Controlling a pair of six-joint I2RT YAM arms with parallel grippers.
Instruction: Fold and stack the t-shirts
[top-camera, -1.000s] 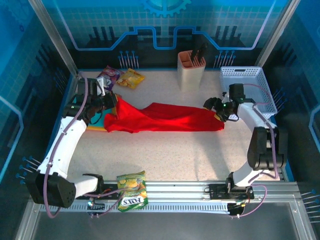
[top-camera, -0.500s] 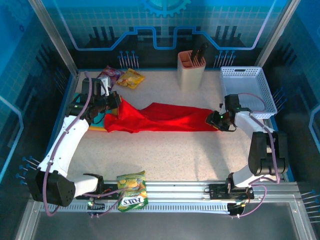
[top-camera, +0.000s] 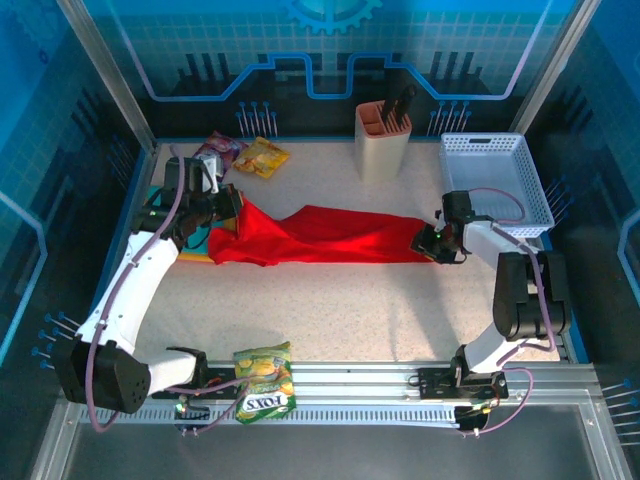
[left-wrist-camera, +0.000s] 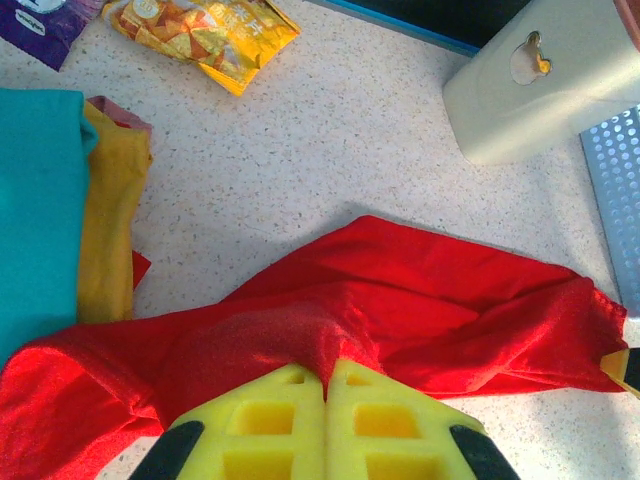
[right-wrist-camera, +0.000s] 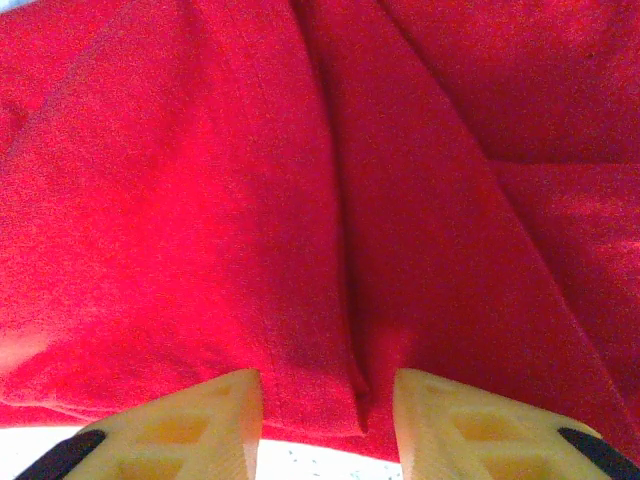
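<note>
The left hand (left-wrist-camera: 326, 375), arm bent over, pinched the red t-shirt (top-camera: 330, 235) at its left end; the right hand (right-wrist-camera: 325, 390) sat low and half-open astride its right edge.

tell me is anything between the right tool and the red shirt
Nothing visible. The right tool is right at the red t-shirt, its pads either side of a raised fold at the shirt's right end, with only cloth between them.

This is a robotics lab test cell. The speckled table (top-camera: 330, 300) sits inside a metal frame (top-camera: 108, 75), walled by blue panels (top-camera: 330, 60) printed with gear and circuit patterns. The left arm (top-camera: 125, 290) and right arm (top-camera: 525, 290) are bolted to a slotted rail (top-camera: 400, 385).
</note>
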